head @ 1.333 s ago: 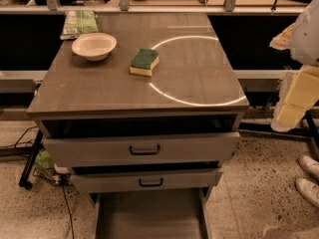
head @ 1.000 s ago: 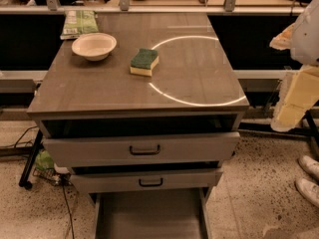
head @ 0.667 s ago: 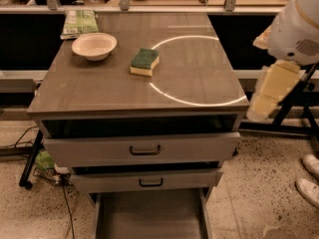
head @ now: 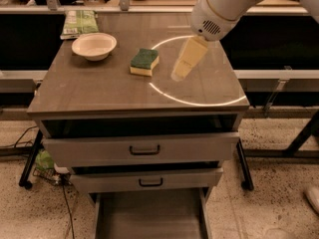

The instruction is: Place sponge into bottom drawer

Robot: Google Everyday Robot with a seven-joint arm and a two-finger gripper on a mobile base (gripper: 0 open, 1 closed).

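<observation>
The sponge (head: 144,61) lies flat on the cabinet top (head: 99,91), green side up and yellow foam showing along its near edge, a little left of the middle of the frame. Just right of it, apart from it, the gripper (head: 179,75) hangs tilted over the top, its cream tip pointing down and left toward the sponge's right side. Whether the gripper is open or closed cannot be told, and it holds nothing that can be seen. The white arm (head: 224,9) carrying it comes in from the upper right of the frame. A thin bright ring of light (head: 199,102) lies on the top around the gripper, its left arc passing close to the sponge.

To the upper left of the sponge sits a cream bowl (head: 93,46), and behind that, at the back left corner, a green packet (head: 79,23).

At the bottom of the frame the bottom drawer (head: 149,215) stands open, a grey tray beneath two upper drawers (head: 144,150) with black handles, both slightly ajar.
</observation>
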